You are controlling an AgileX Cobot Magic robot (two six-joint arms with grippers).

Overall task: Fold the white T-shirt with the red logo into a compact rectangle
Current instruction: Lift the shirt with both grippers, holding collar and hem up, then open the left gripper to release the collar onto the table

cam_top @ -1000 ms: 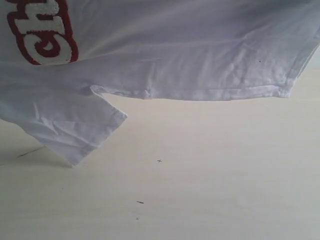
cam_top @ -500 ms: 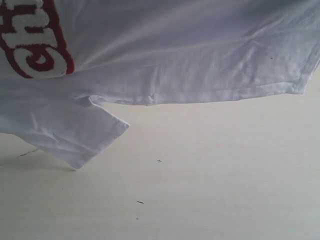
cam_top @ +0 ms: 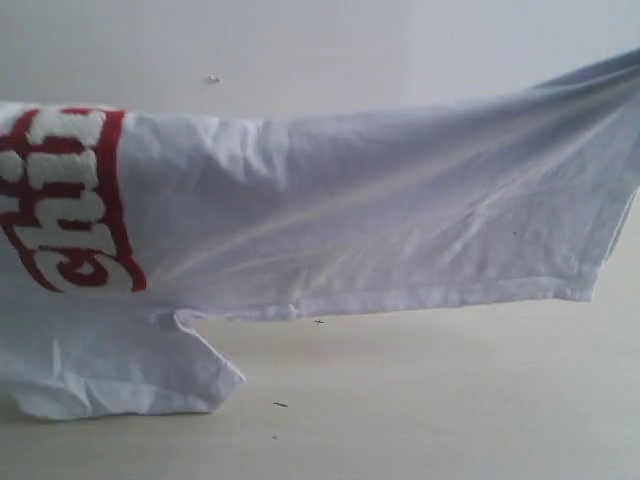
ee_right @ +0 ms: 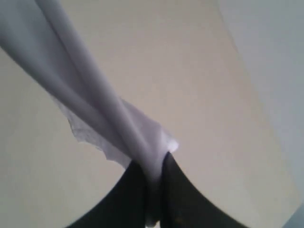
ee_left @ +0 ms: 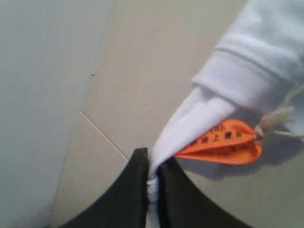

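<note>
Ext. view: strung across mid frame, white T-shirt (cam_top: 400,220), held up off counter (cam_top: 450,410), taut from left edge up to upper right corner. At left edge, part of red logo (cam_top: 70,200): fuzzy white letters w/ thick red outline, turned sideways, cut off by frame. Below logo, lower left, short sleeve (cam_top: 120,375) drooping, crumpled, resting on counter. Along shirt's lower edge, stitched seam (cam_top: 430,297) running to a corner at right, clear of counter. Behind, across top of frame, pale wall (cam_top: 300,50). On counter, lower middle, tiny dark specks (cam_top: 280,404). Left wrist view: left claw (ee_left: 153,159) at bottom centre, pinched together on thin fold of white fabric leading up to ribbed collar (ee_left: 237,71) at upper right. Just beside claw tips, orange neck tag (ee_left: 221,142) w/ dark print, too blurred to read; off-white string (ee_left: 278,116) at its right end. Right wrist view: right claw (ee_right: 149,166) at bottom centre, clamped on bunched strip of same shirt, fabric rising to upper left of frame, loose edge hanging at mid left.
</note>
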